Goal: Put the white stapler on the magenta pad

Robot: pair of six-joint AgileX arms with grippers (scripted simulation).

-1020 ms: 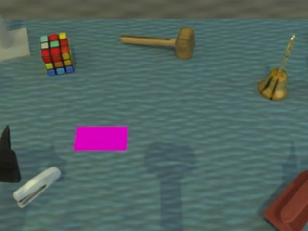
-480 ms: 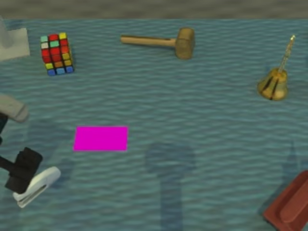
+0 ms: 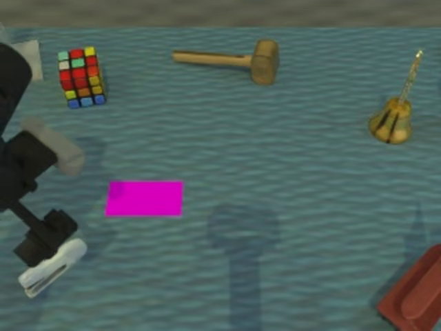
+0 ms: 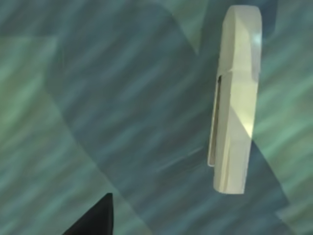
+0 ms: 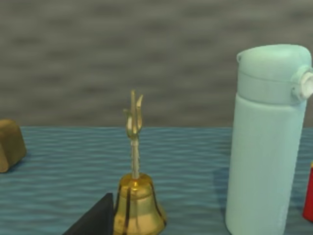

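Nothing moved yet: the stapler lies off the pad, with the left arm just over it.

The small white-grey stapler (image 3: 54, 266) with its rounded top arm lies flat on the rippled blue-green tabletop (image 3: 289, 172), below and to the left of the flat bright magenta pad (image 3: 144, 198) and clear of it. The black left end effector (image 3: 45, 238) hangs right over the stapler's upper end; whether its fingers are spread or closed I cannot tell, and nothing looks gripped. In the left wrist view the stapler (image 4: 235, 98) lies alone on the cloth, only a dark finger tip at the frame's edge. So grasping, lifting and carrying it up and right onto the pad all remain. The right end effector (image 5: 93, 218) is parked far from the pad, near the brass bell (image 5: 136, 203); its opening can't be seen either.
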